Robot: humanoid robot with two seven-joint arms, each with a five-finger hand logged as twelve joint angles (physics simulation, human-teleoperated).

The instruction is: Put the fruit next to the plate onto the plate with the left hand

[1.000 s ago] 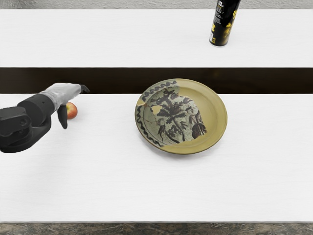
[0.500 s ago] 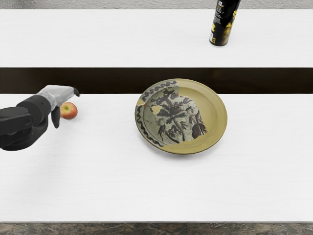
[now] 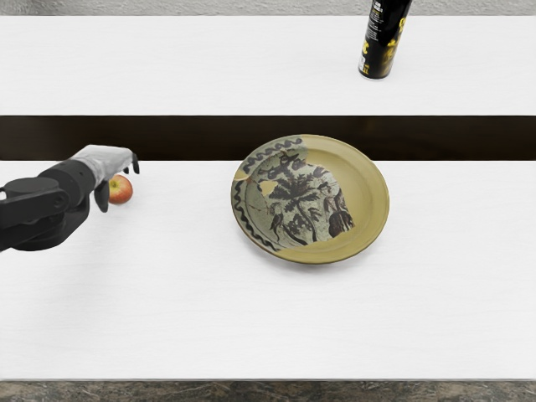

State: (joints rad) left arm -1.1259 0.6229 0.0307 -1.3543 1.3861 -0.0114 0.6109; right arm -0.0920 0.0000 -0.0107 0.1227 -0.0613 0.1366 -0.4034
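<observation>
Edging closer, your left hand (image 3: 105, 163) is cupping over the apple (image 3: 122, 191), fingers (image 3: 101, 197) not yet closing; a nudge risks rolling it away from the plate (image 3: 373, 184).

The robot hand (image 3: 106, 166) covers the left side of the apple (image 3: 123, 191) near the left edge of the counter (image 3: 251, 318); whether they touch cannot be told. Its arm (image 3: 33, 216) is cut off by the picture's left edge. Beyond the counter's far edge, the can (image 3: 383, 38) is cropped at the top, and its label is too small to read.
</observation>
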